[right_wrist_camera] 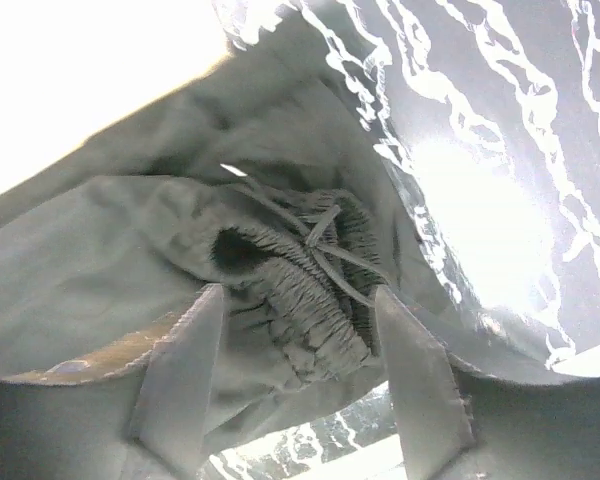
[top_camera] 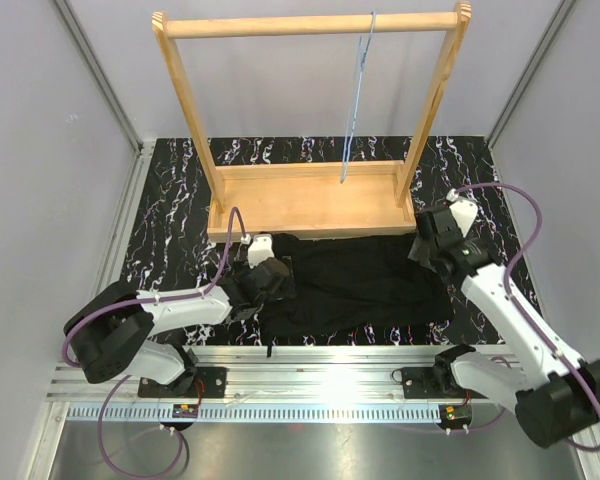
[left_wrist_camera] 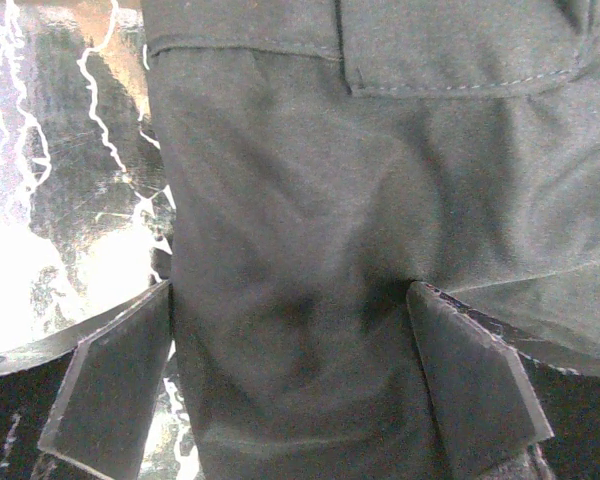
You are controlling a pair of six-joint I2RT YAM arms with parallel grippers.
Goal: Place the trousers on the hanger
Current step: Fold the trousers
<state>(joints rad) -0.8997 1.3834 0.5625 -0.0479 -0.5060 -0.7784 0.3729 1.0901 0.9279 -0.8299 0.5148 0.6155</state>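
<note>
Nearest: aluminium rail [top_camera: 320,385] along the table edge, both arm bases bolted to it. Beyond it, a black table top [top_camera: 170,210] with white marble veining, closed in by plain grey walls [top_camera: 40,150] on the left, right and back.

Trousers [top_camera: 360,285] lie flat and wrinkled on the table top between the two arms, just in front of the wooden rack [top_camera: 305,200].

Left gripper [left_wrist_camera: 290,295]: jaws spread wide, one finger on each side of a fold at the trousers' left end, a pocket flap [left_wrist_camera: 470,50] beyond. From above, the gripper covers that end of the cloth.

Right gripper [right_wrist_camera: 300,292]: jaws apart at the trousers' right end, with the gathered elastic waistband [right_wrist_camera: 310,320] and its drawstring [right_wrist_camera: 325,235] lying between the fingers, not pinched. Upper left of the right wrist view is washed out by glare; nothing readable there.

Farthest: hanger [top_camera: 358,100], light blue, hangs from the rack's top bar, right of centre, well apart from the trousers. It is seen nearly edge-on, so it reads as a thin line; its hook is hard to make out.
</note>
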